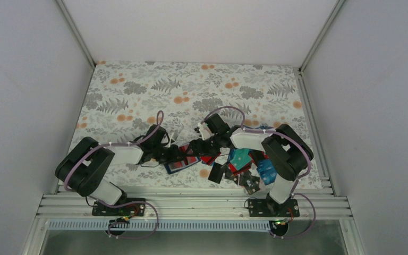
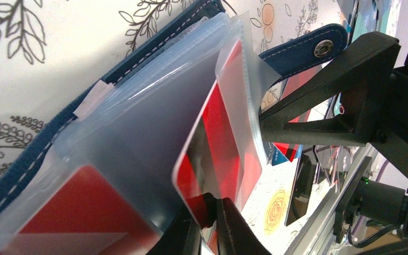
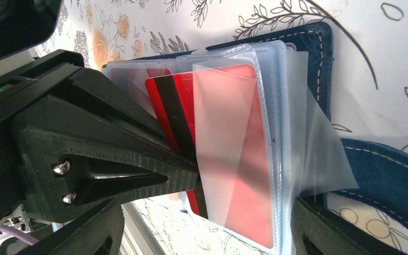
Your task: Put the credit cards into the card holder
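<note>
Left gripper (image 2: 212, 212): my jaws pinch a red card (image 2: 218, 138), its far end inside a clear sleeve (image 3: 228, 138) of the card holder (image 3: 319, 64). Right gripper (image 3: 202, 236): my jaws are spread astride the holder. Remaining credit cards (image 1: 244, 164): heaped right of the holder. Step, as I judge it: insertion, partway. Next: push the card home, then release.

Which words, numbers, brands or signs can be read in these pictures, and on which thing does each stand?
No text can be read in any view.
red card: only a plain black stripe, no print visible.
card holder: stitching and a metal snap, no mark.
credit cards in the pile: any print is too small and blurred.
</note>
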